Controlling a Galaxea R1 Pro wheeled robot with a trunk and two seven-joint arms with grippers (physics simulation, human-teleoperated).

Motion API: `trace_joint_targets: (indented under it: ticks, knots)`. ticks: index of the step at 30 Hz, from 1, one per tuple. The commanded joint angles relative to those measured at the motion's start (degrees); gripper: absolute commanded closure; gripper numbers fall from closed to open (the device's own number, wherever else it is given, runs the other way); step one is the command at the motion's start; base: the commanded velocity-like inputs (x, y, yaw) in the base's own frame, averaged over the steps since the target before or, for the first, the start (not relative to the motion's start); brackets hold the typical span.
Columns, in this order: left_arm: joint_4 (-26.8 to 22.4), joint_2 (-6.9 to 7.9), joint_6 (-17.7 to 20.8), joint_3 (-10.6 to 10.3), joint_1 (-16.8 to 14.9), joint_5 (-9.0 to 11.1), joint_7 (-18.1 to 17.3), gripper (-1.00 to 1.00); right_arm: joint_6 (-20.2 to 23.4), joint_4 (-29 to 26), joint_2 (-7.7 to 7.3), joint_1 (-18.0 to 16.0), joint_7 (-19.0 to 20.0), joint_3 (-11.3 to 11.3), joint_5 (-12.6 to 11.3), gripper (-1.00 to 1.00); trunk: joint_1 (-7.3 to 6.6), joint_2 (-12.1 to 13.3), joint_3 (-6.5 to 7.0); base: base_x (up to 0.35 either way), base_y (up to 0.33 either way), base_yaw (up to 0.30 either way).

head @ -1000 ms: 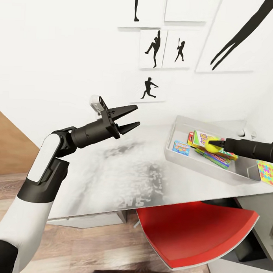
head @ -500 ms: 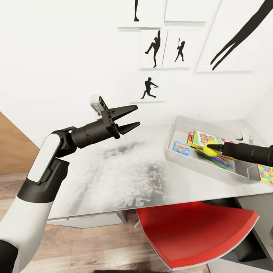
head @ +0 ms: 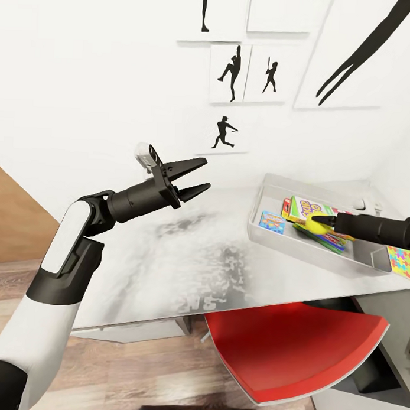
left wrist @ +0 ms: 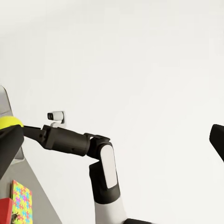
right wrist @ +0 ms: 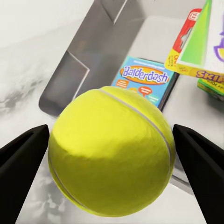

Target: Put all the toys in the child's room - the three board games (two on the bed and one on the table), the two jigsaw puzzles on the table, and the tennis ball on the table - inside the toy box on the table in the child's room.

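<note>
Ball [head: 314,222], clamped in the right gripper [head: 320,221], had dropped lower over the box [head: 261,195], release seemingly imminent; left gripper [head: 197,177] stayed apart.

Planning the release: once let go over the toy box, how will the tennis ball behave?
The tennis ball is round, so it will likely roll or bounce. The toy box walls should probably contain it. The uneven board games below may deflect it. The right hand holds it.

Right arm [left wrist: 70,141], tennis ball [left wrist: 9,122], jigsaw puzzle [left wrist: 21,203] below
</note>
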Motion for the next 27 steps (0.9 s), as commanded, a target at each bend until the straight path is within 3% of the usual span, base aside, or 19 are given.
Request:
trace_joint_targets:
  ticks: [1,16,22,27]
  knots:
    - [0.01,0.04,0.07,-0.05,-0.06,0.03,-0.07,-1.0,0.1,-0.03,-0.05,-0.07,-0.6,0.09,-0.6,1.0,0.03,-0.1,-0.1,0.0,0.0,0.0]
    - [0.0,0.05,0.07,-0.05,-0.06,0.03,-0.07,-1.0,0.1,1.8,0.51,-1.76,-4.56,0.11,-0.62,1.0,0.03,-0.1,-0.83,0.0,0.0,0.002]
    - [-0.01,0.05,0.07,-0.05,-0.06,0.03,-0.07,-1.0,0.1,7.01,1.11,-5.52,-5.28,0.42,-0.67,1.0,0.03,-0.1,-1.34,0.0,0.0,0.043]
    - [-0.01,0.05,0.07,-0.05,-0.06,0.03,-0.07,-1.0,0.1,11.71,2.46,-9.24,-5.49,1.35,-0.7,1.0,0.03,-0.1,-1.78,0.0,0.0,0.064]
